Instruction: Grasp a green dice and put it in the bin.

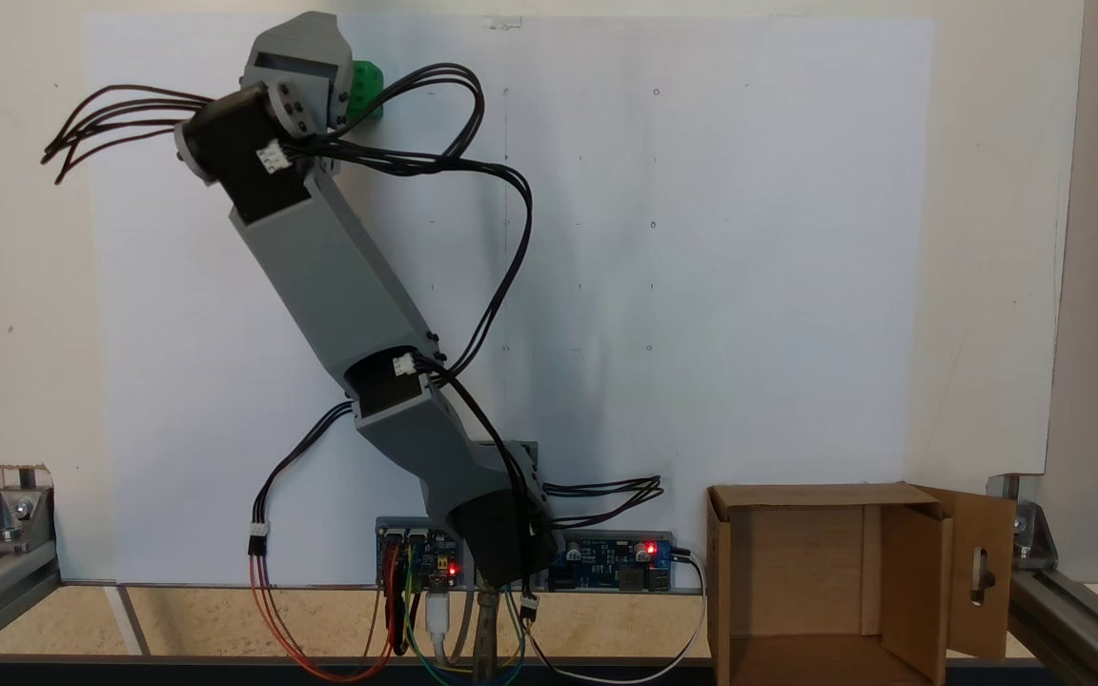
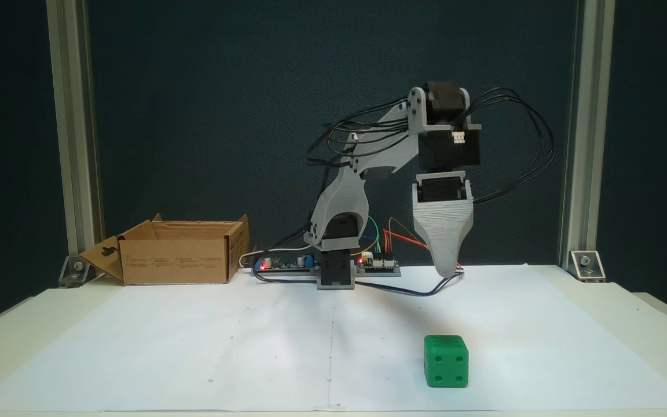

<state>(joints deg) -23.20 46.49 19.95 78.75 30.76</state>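
green dice (image 2: 446, 361) sits on the white paper sheet (image 2: 194, 347) in the lower right of a fixed view, four pips on its near face, well apart from the claw (image 2: 447, 270) hanging above and behind it. seen from above in a fixed view, the dice (image 1: 367, 88) peeks out at the upper left, half hidden by the arm's wrist (image 1: 296, 71). whether the claw is released or clenched cannot be told; only one tapered grey tip shows. the bin (image 2: 177, 255), a brown cardboard box with a keyhole-slotted flap (image 1: 983, 572), stands mid-left; small print on its side is too fine to read.
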